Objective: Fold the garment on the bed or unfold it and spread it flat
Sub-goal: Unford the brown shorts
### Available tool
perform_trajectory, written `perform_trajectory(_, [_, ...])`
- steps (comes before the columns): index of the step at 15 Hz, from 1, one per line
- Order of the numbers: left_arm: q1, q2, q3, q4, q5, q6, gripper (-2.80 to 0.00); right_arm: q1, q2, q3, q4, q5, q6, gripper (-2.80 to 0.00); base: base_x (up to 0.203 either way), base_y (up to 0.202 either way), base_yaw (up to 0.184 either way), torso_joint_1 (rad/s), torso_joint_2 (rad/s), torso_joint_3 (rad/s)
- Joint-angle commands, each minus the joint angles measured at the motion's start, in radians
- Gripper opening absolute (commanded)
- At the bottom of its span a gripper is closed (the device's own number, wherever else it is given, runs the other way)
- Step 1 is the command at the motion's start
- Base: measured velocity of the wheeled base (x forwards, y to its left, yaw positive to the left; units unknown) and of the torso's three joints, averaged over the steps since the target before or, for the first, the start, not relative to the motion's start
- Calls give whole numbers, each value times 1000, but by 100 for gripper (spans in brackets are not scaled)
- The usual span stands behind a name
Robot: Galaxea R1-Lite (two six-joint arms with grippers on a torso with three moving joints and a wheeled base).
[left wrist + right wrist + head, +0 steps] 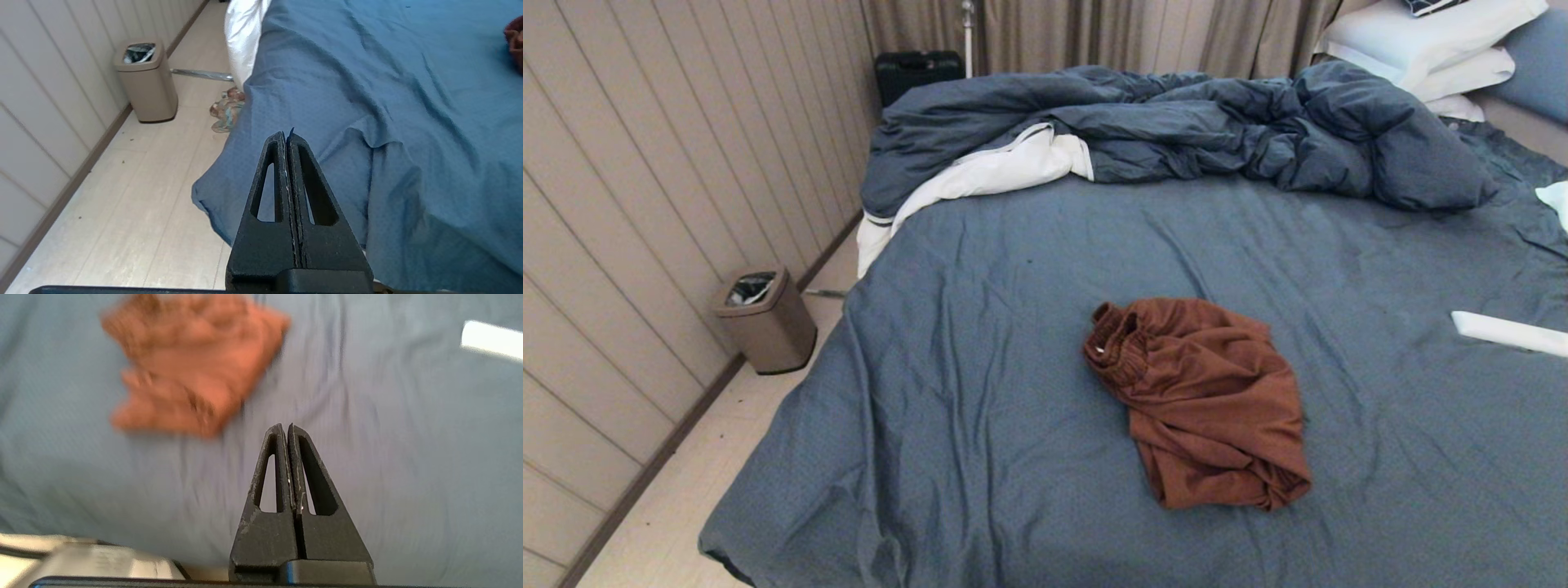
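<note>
The rust-brown shorts (1205, 400) lie crumpled in a heap on the slate-blue sheet of the bed (980, 343), the gathered waistband (1115, 343) turned to the left. The graphic and drawstring are hidden in the folds. Neither arm shows in the head view. In the left wrist view my left gripper (287, 136) is shut and empty, hanging over the bed's near left corner, with only the shorts' edge (515, 38) in sight. In the right wrist view my right gripper (285, 428) is shut and empty above bare sheet, short of the shorts (192, 363).
A rumpled dark blue duvet (1192, 131) with white lining lies across the far side, white pillows (1429, 41) behind it. A flat white object (1507, 333) rests on the sheet at the right. On the floor to the left stand a tan bin (765, 320) and a small cloth (226, 110).
</note>
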Motion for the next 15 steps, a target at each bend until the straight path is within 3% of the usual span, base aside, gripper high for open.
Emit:
perform_trajectory(1, [0,2,0,-1,0,0,-280,3,255,-167,1,4,2,-280,0,0,0,0,0,0])
perform_trajectory(5, [0,2,0,-1,0,0,-280,40,706,-527,40,9,56,-280,0,0,0,0,0,0])
perform_trajectory(9, [0,2,-3,-1,2,3,-280,185,1112,-913,309,9,169,-280,0,0,0,0,0,0])
perform_trajectory(12, [0,2,-3,-1,2,3,-280,313,1336,-1067,475,-1,205,-280,0,0,0,0,0,0])
perform_trajectory(15, [0,2,-3,-1,2,0,-280,455,1469,-1141,533,-61,214,-280,0,0,0,0,0,0])
